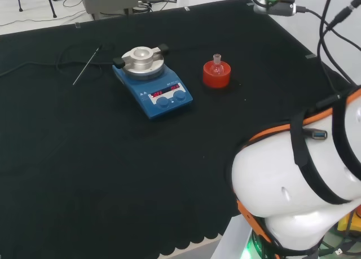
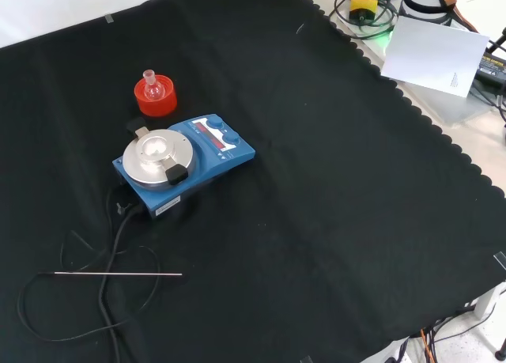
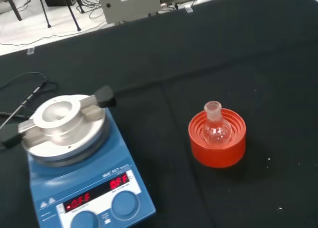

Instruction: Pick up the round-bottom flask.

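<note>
Approach the round-bottom flask (image 3: 216, 128) upright in its red stand (image 3: 217, 147) from above; clear of hotplate (image 3: 74, 163); hand's state impossible to tell.

The arm's link (image 1: 299, 174) was big, white & rounded, at the head view's near right. Black straps w/ orange trim crossed it, and black cables (image 1: 333, 39) ran up behind.

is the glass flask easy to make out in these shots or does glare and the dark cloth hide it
Wrist view: the round-bottom flask reads clearly against its red ribbed stand, with small highlights on the bulb. Head view: mostly its neck stands out. Front view: a pale glint on the stand. The black cloth shows little shadow.
</note>
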`<state>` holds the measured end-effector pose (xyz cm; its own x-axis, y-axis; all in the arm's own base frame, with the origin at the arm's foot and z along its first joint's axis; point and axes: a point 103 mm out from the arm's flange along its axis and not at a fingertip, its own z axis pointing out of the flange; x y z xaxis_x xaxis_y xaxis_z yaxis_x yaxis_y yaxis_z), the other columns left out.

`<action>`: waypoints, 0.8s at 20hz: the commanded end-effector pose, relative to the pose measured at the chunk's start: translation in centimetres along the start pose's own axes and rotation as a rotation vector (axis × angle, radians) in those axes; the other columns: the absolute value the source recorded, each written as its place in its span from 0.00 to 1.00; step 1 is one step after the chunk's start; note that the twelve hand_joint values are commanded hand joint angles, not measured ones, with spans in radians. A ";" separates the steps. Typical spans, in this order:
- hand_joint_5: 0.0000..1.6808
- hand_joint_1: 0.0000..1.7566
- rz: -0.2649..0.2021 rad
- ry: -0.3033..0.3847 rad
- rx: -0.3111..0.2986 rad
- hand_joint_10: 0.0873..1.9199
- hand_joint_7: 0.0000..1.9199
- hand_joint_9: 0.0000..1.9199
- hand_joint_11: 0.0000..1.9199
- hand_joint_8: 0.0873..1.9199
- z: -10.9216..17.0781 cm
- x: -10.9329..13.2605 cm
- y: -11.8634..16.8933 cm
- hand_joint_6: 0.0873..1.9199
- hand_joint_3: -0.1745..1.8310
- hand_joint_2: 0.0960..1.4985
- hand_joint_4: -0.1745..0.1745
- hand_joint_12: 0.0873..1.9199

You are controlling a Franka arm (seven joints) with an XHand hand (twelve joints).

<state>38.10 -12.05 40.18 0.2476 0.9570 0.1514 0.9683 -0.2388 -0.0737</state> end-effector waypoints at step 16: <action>0.27 0.33 0.061 0.123 0.057 0.35 0.10 0.15 0.00 0.31 13.1 -6.8 13.6 0.00 0.13 0.65 0.27 0.61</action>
<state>44.35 -18.57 29.58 0.3217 0.9285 0.1853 0.9392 -0.2882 -0.1866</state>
